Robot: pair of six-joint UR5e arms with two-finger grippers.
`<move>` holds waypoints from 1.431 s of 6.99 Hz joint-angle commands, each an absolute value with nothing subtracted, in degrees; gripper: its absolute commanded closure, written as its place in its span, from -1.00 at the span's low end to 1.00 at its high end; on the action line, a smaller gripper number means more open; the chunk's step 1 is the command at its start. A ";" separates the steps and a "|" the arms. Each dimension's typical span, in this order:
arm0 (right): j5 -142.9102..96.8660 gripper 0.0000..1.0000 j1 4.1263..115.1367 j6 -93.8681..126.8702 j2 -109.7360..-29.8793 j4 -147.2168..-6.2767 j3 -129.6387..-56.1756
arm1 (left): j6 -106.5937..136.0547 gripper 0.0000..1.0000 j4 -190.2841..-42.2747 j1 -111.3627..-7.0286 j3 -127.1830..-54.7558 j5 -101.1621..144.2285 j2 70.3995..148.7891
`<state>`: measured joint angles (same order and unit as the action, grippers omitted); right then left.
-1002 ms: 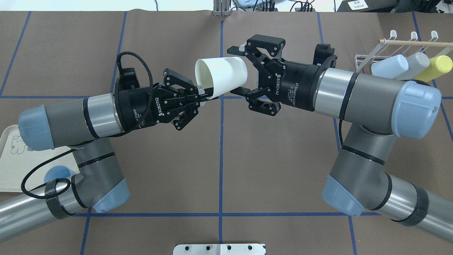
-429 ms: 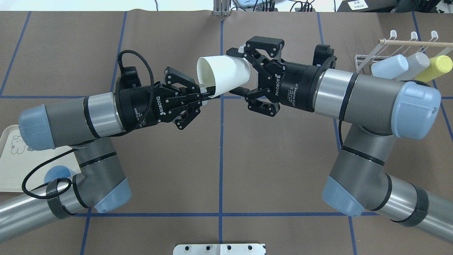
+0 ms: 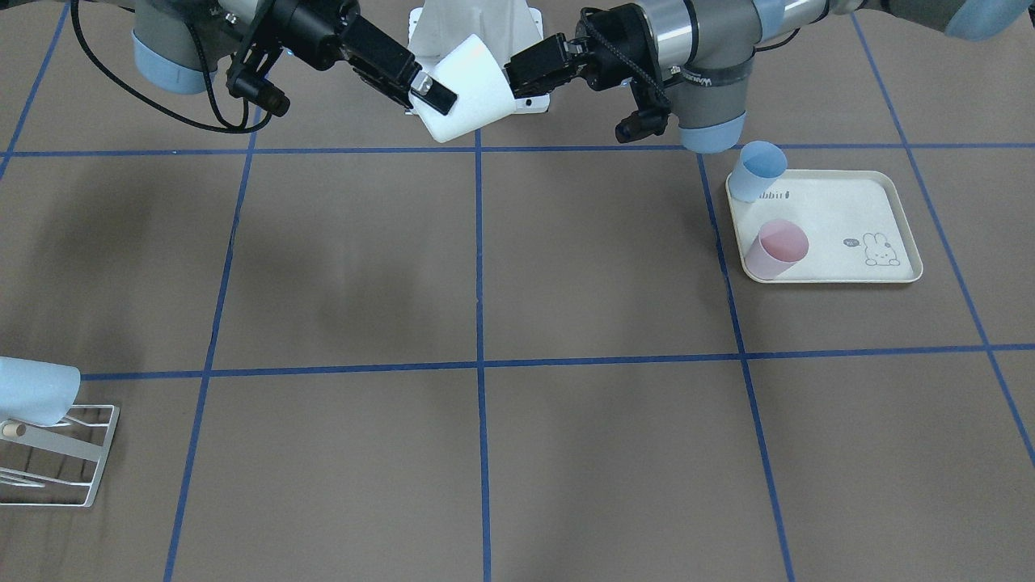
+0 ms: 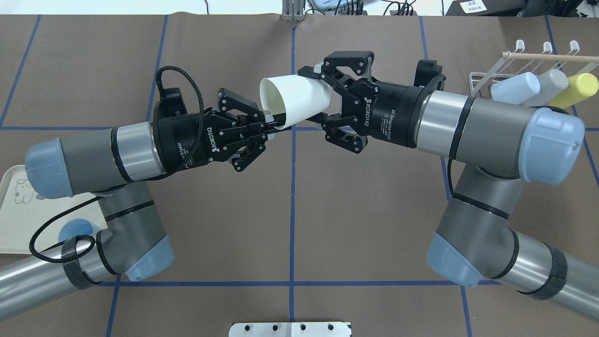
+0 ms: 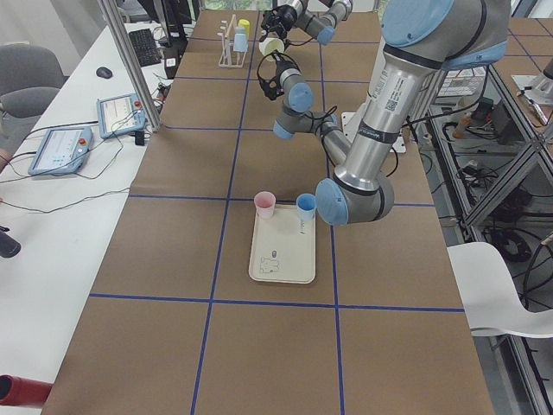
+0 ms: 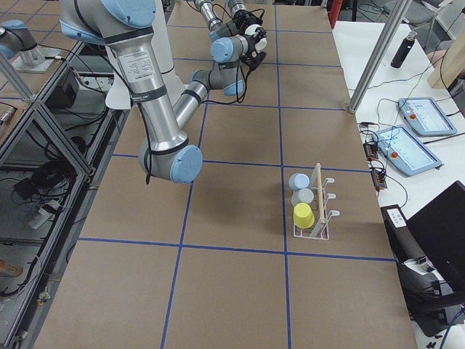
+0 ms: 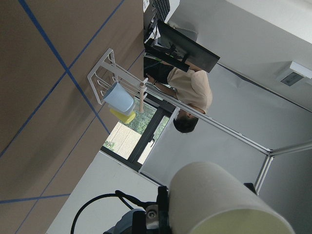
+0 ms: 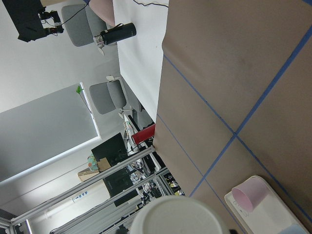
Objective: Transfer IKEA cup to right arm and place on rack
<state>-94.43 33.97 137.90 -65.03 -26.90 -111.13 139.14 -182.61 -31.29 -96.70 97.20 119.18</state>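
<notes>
Since a second ago the right gripper (image 4: 314, 96) has narrowed from wide open until both fingers lie against the base end of the white cup (image 4: 295, 100). At the overhead view's left the tray (image 4: 14, 220) is cut off by the edge and partly covered by the left arm (image 4: 89, 159). Only the front and left views show its blue cup (image 3: 758, 170) and pink cup (image 3: 776, 249) whole. The left gripper (image 4: 269, 122) pinches the white cup's rim, one finger inside. The white cup hangs tilted in the air between both claws, above the table (image 4: 365, 210). Far right, the rack (image 4: 475, 79) carries three cups, well apart from the claws.
</notes>
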 commanded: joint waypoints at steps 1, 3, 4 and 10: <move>-94.22 0.98 34.36 137.29 -64.69 -26.98 -111.27 | 138.69 -0.99 -182.11 -31.55 -96.94 96.60 119.09; -94.31 0.98 39.87 128.03 -65.47 -29.69 -109.88 | 138.16 -1.00 -181.67 -37.05 -96.94 94.22 118.92; -94.65 0.97 43.21 118.57 -65.48 -33.10 -107.95 | 138.08 -1.00 -181.15 -39.70 -96.42 94.83 117.70; -94.13 0.95 61.23 68.78 -64.95 -46.93 -91.00 | 93.58 -1.00 -148.50 -46.47 -96.94 100.72 111.46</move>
